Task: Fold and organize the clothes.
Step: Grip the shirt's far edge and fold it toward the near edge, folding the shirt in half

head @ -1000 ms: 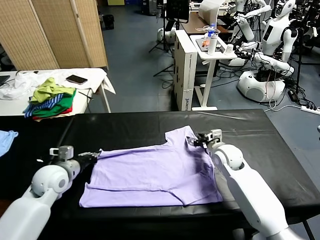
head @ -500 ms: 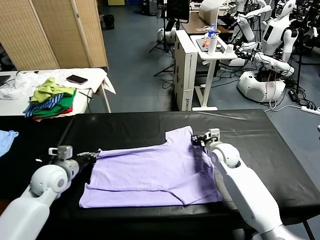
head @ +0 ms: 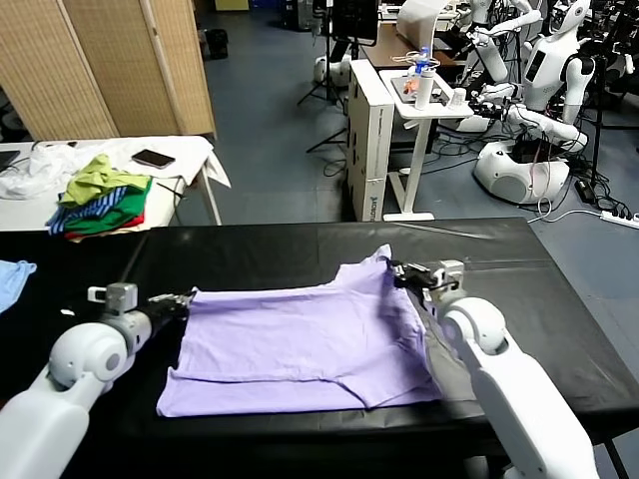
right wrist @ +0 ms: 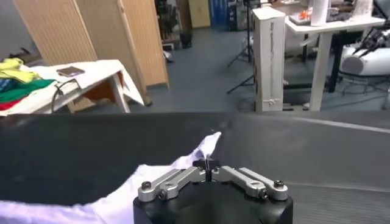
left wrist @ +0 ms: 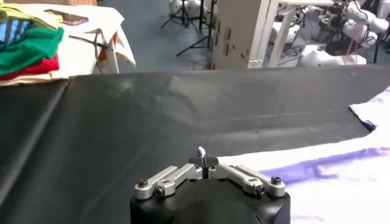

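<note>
T-shirt (head: 300, 344), pale lavender, lies mid black tabletop (head: 559, 289) with its far edge held up, thin, light and floppy so best held at corners: left gripper (head: 175, 301) pinches its left edge, right gripper (head: 404, 271) clamped on far-right sleeve tip.

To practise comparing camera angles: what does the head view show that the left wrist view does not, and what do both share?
Only the head view: the whole pale lavender short-sleeved T-shirt, the right gripper shut on its far sleeve, and a light blue cloth. Only the left wrist view: the left gripper close up, shut on the shirt's edge. Both: the black table and the pile of green, striped and red garments.
</note>
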You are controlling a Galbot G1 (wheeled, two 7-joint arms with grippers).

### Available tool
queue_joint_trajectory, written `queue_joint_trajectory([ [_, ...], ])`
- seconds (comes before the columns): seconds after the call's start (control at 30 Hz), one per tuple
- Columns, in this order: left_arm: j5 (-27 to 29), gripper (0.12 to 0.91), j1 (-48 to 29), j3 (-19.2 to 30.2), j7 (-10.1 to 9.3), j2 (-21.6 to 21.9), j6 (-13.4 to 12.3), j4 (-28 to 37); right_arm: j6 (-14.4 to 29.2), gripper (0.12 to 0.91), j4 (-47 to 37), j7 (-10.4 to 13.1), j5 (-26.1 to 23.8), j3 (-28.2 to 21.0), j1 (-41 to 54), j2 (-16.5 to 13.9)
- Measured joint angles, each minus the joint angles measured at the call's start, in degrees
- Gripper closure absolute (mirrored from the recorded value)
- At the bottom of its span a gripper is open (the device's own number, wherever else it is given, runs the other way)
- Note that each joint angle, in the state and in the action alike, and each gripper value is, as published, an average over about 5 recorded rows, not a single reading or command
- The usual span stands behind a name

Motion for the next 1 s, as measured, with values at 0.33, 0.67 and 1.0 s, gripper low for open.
queue_joint_trajectory([
  [0.33, 1.33, 0.869, 6.76, -4.55, 1.09, 0.82, -0.57, -5.87, -2.71, 0.873, 8.64, -0.01, -0.56, 4.88, -10.64, -3.34],
  [0.67, 1.83, 0.875, 12.57, -6.87, 0.14, 0.32, 0.49, -9.74, -6.20, 0.873, 14.56, 1.00, -1.19, 7.43, -18.79, -4.79],
  [1.0, 4.36, 0.883, 16.22, -8.84, -0.05, -0.14, 1.65, -11.72, -7.71, 0.873, 16.94, 1.48, -1.24, 8.34, -21.69, -5.96],
])
